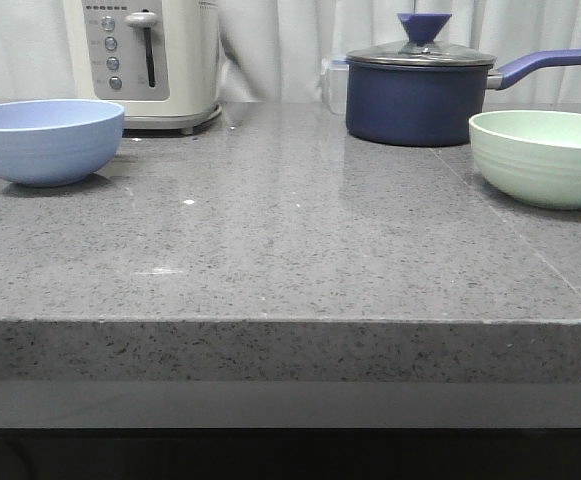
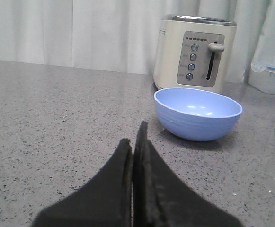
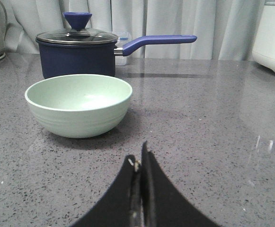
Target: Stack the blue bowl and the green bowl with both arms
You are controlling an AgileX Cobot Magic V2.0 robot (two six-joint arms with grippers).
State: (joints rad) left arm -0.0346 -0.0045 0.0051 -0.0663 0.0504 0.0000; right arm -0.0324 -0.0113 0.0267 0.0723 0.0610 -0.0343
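At the counter's far left sits the blue bowl, upright and empty before the toaster; far right, the green bowl stands beside the saucepan. Nothing is stacked yet. Left gripper and right gripper are both pressed closed, holding nothing, each short of its bowl.

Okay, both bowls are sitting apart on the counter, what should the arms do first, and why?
Probably open both grippers: the left gripper and right gripper are shut and empty, short of the blue bowl and green bowl.
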